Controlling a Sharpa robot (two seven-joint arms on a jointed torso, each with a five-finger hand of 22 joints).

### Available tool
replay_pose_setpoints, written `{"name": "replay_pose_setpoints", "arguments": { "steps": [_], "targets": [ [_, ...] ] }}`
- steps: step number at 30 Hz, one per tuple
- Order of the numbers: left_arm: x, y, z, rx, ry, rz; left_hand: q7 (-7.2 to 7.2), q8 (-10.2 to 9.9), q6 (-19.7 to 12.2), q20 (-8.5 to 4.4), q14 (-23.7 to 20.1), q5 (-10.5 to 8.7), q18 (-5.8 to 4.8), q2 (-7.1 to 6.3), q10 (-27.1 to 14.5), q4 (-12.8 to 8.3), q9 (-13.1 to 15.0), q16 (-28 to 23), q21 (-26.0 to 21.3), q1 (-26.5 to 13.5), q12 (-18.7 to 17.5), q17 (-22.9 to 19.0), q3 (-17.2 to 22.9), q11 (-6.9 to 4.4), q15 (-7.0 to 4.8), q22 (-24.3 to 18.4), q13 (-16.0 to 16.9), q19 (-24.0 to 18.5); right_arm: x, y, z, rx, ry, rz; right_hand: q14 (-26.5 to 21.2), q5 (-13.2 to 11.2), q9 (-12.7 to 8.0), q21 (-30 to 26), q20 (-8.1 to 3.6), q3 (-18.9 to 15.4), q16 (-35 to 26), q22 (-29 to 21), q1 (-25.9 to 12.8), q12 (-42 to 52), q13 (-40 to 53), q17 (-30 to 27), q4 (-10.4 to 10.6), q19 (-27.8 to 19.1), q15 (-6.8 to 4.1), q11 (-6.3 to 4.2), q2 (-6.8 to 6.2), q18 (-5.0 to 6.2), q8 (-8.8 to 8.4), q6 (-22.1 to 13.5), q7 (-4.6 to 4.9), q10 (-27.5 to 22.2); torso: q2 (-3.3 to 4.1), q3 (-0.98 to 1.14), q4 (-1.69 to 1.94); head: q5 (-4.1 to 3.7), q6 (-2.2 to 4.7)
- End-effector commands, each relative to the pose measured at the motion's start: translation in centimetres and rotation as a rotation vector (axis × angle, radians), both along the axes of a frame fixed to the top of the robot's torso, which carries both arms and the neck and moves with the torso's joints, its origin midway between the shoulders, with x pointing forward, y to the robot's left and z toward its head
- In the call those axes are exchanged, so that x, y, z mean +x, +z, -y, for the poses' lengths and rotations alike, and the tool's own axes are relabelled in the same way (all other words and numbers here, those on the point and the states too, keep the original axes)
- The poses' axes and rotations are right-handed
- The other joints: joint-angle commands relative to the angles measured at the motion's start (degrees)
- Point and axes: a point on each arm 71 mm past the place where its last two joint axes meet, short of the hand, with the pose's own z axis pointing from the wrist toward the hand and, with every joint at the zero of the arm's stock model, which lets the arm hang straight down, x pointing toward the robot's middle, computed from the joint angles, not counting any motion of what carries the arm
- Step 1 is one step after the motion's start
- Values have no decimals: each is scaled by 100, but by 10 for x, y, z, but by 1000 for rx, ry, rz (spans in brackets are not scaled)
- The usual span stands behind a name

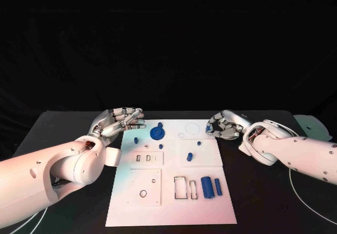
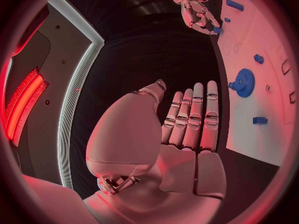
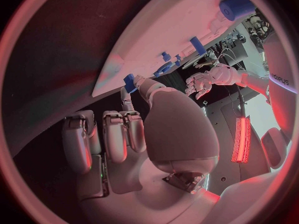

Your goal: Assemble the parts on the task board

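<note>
Silver left hand (image 1: 119, 122) hovers released off the board's (image 1: 168, 209) far left corner, near the gear (image 1: 157, 132). My right hand (image 1: 225, 127) pinches a small blue part (image 3: 129, 82) at the far right edge; I'd lower it slowly, upright.

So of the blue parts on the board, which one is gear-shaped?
The blue gear near the task board's far edge, close to the left hand: round and toothed, unlike the cylinders and small pegs.

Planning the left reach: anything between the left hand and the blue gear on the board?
Nothing visible. The left hand is at the task board's far left corner, fingers apart and empty; only bare white plate separates it from the blue gear.
</note>
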Motion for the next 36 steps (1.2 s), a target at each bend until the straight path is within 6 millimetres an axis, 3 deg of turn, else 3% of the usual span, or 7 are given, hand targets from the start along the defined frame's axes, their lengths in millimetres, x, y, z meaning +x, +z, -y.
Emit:
{"name": "replay_pose_setpoints", "arguments": {
  "steps": [1,7,11,18,23,36],
  "targets": [
    [0,1,1,-10,-17,5,87,-36,-55,-2,-15,14,81,-6,-9,-1,-8,-27,-20,-20,-30,5,23,18,31,-9,-2,33,-4,6,-5,21,-30,44,518,47,118,26,-36,1,36,1510,-76,16,1227,1061,38,599,-46,-31,-3,-39,44,139,-122,393,-10,-4,1,27,-12],
    [1,1,0,-8,-12,5,87,-36,-55,-2,-15,14,81,-6,-9,-1,-8,-27,-20,-20,-30,5,23,18,31,-9,-2,33,-18,20,-35,32,9,54,518,94,135,26,-45,31,36,1510,-89,1,1215,1061,46,599,-56,-50,42,-39,65,154,-144,384,-11,-9,-6,62,-47],
    [2,1,-1,-6,-8,5,87,-36,-55,-2,-15,14,81,-6,-9,-1,-8,-27,-20,-20,-30,5,23,18,31,-9,-2,33,-27,27,-66,22,56,62,518,105,140,26,-48,44,36,1510,-89,5,1220,1060,46,599,-59,-54,61,-39,69,152,-148,387,-16,-15,-10,124,-97],
    [4,0,-2,-4,-2,6,88,-41,-58,0,-19,14,82,-5,-9,-5,-9,-35,-27,-26,-46,15,32,21,34,-16,-2,33,-40,27,-127,-8,143,56,513,140,148,26,-55,66,29,1510,-118,1,1217,1036,66,599,-63,-55,99,-39,67,125,-143,385,-23,-22,-2,357,-208],
    [6,-1,-3,-2,3,6,88,-41,-58,0,-19,14,82,-5,-9,-5,-9,-35,-27,-26,-46,15,32,21,34,-16,-2,33,-48,18,-164,-45,208,58,510,168,151,26,-57,63,25,1510,-144,3,1220,1022,73,599,-62,-51,87,-39,63,103,-136,387,-13,-18,6,452,-247],
    [7,0,-2,-2,0,6,84,-41,-57,1,-19,14,82,-6,-4,-9,-9,-38,-29,-27,-50,19,36,19,34,-18,-1,34,-61,-5,-208,-107,294,41,506,171,156,26,-57,52,18,1510,-167,-7,1212,999,69,599,-59,-47,54,-39,60,84,-131,380,-3,-8,-18,553,-321]
  ]
}}
